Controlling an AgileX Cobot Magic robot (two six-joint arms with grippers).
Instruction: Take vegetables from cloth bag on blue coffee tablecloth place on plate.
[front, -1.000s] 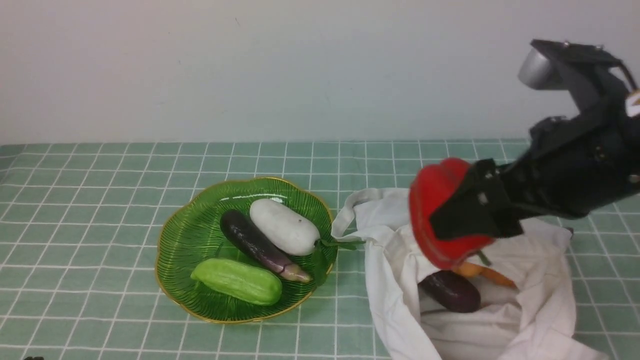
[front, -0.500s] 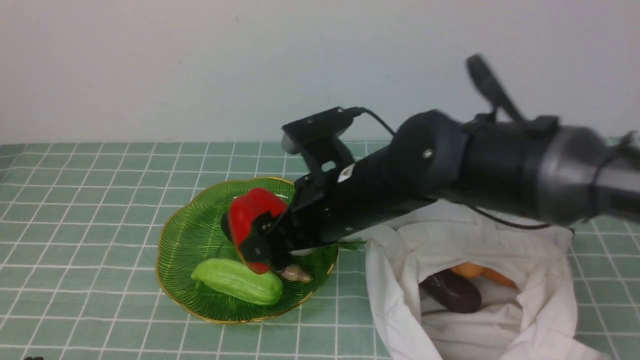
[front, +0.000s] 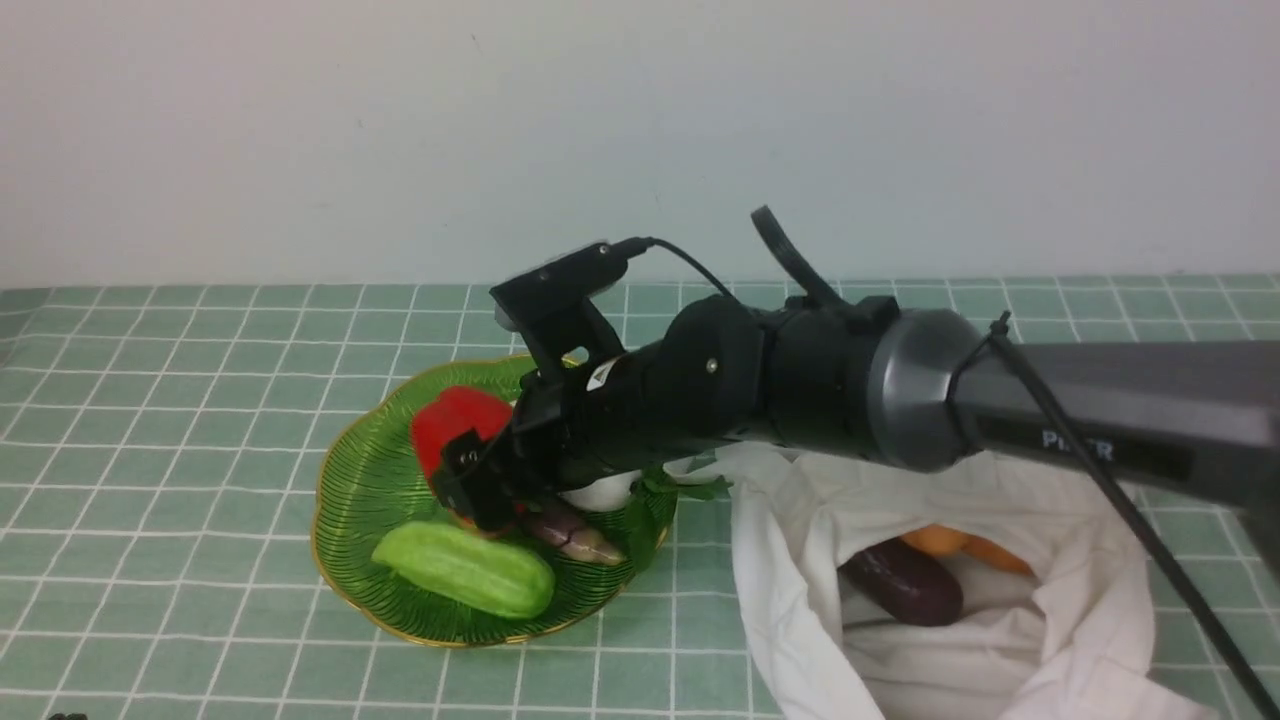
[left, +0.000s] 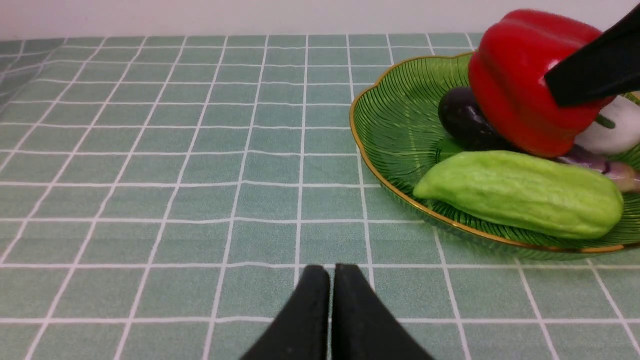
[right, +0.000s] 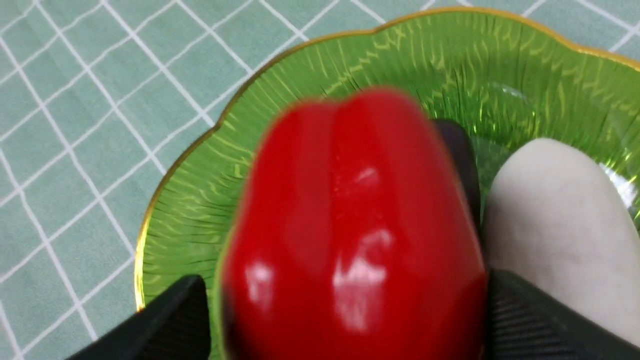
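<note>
The right arm reaches leftward across the blue coffee tablecloth (front: 180, 400), forearm nearly level and wrist pitched down over the plate (front: 360, 480). Its end effector (right: 345, 290) is clamped on the red bell pepper (front: 452, 425), held low over the dark eggplant (left: 465, 125) in the plate. The left end effector (left: 330, 280) hangs low above the tablecloth with fingers together, and the cloth bag (front: 800, 560) lies open just right of the plate.

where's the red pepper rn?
Front view, left of centre: red pepper over the plate, held in the right pincer, above the eggplant, behind the green gourd.
</note>
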